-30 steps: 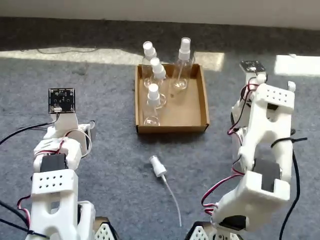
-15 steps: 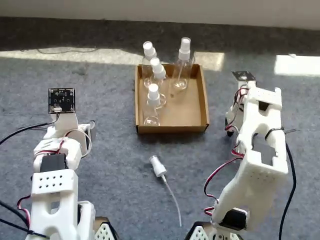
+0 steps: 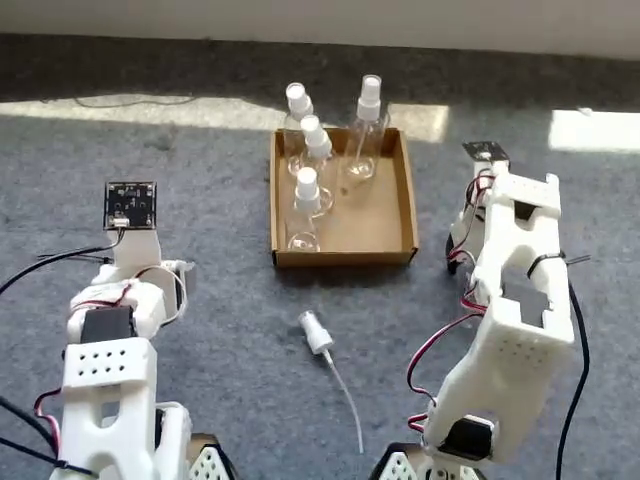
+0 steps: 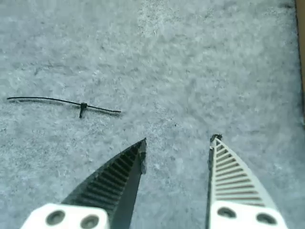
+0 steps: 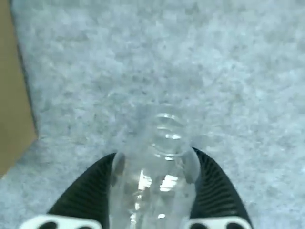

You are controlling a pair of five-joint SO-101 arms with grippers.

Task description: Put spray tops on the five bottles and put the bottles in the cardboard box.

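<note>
The right fingers (image 5: 90,191) are clamped on a clear bottle (image 5: 157,176), one black finger on each side of its body. The bottle's threaded neck is bare and sticks out past the fingertips over the grey carpeted surface (image 3: 220,300). A wall of the cardboard box (image 5: 14,95) shows just beside these fingers.

The left fingers (image 4: 121,179) are spread apart with nothing between them, hanging over bare surface. A thin black cable tie (image 4: 82,107) lies a little ahead of them and off to the black finger's side.

The box (image 3: 408,200) sits between the two sets of fingers and somewhat ahead of them. Four capped bottles (image 3: 307,215) stand upright inside it. A loose spray top (image 3: 318,333) lies on its side on the surface, between the two sets of fingers and back toward the arm bases. Its long thin tube trails away from the box.
</note>
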